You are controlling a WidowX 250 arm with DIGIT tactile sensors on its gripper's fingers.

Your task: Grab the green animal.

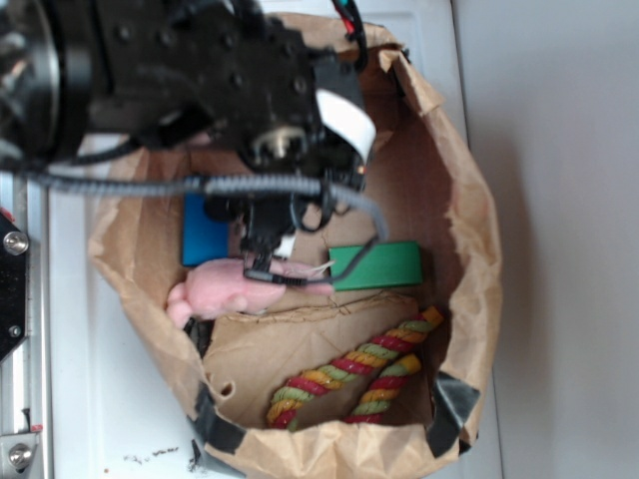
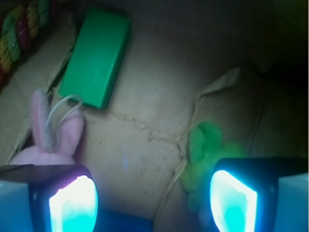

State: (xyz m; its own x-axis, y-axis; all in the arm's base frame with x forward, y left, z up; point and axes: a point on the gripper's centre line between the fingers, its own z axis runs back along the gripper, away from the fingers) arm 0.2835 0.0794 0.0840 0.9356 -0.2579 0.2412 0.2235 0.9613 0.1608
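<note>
Inside paper bag (image 1: 469, 249) | pincer (image 2: 154, 203) spread wide, grasping nothing | green animal (image 2: 205, 154) beside right finger, off-centre | pink plush bunny (image 2: 48, 140) by left finger

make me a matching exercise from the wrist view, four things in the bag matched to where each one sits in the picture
Things:
1. green animal
2. pink bunny
3. green block
4. striped rope

Places:
A. top left corner
B. upper left of centre, lying flat on the brown paper
C. lower left, just above the left finger
D. lower right of centre, beside the right finger

Pairs: 1-D, 2-C, 3-B, 4-A

The hand is open, with nothing between its fingers.
</note>
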